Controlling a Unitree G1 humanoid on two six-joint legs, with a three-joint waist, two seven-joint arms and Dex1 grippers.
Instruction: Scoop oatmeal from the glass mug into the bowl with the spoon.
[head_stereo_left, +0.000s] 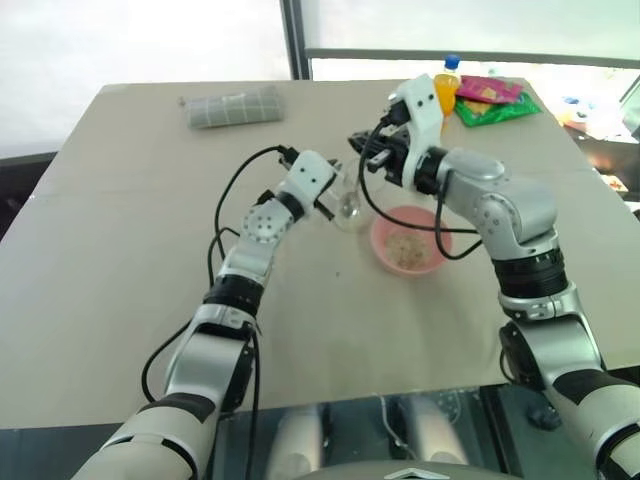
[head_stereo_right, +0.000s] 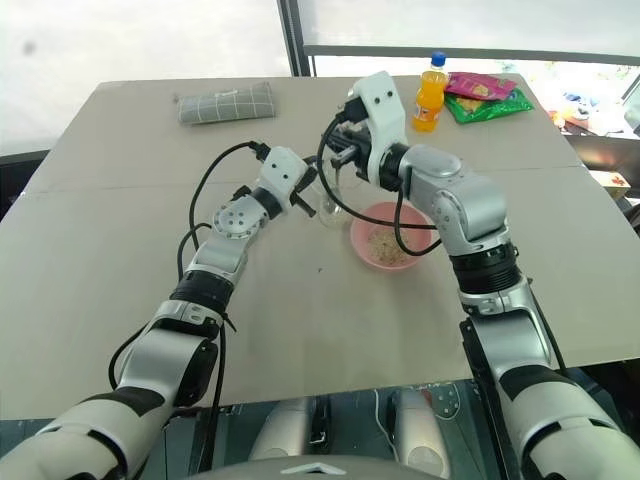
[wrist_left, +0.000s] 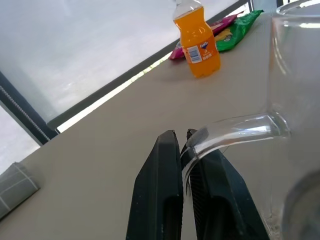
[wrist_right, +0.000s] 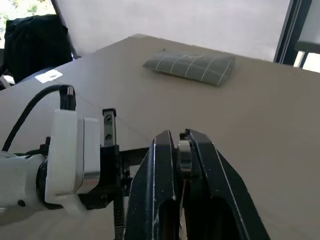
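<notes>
The glass mug (head_stereo_left: 350, 205) stands upright on the table, just left of the pink bowl (head_stereo_left: 380, 250). My left gripper (wrist_left: 178, 135) is shut on the mug's thin clear handle (wrist_left: 235, 131). My right gripper (head_stereo_left: 358, 142) hovers just above and behind the mug, pointing left. It is shut on the silver handle of the spoon (wrist_right: 184, 150); the spoon's head is hidden. Pale beige oatmeal (head_stereo_left: 405, 247) lies inside the bowl. I cannot tell what is in the mug.
An orange bottle (head_stereo_left: 447, 85) and bright snack packets (head_stereo_left: 490, 100) sit at the table's far right. A folded grey cloth (head_stereo_left: 235, 107) lies at the far left. The tan table (head_stereo_left: 120, 280) extends wide in front and to the left.
</notes>
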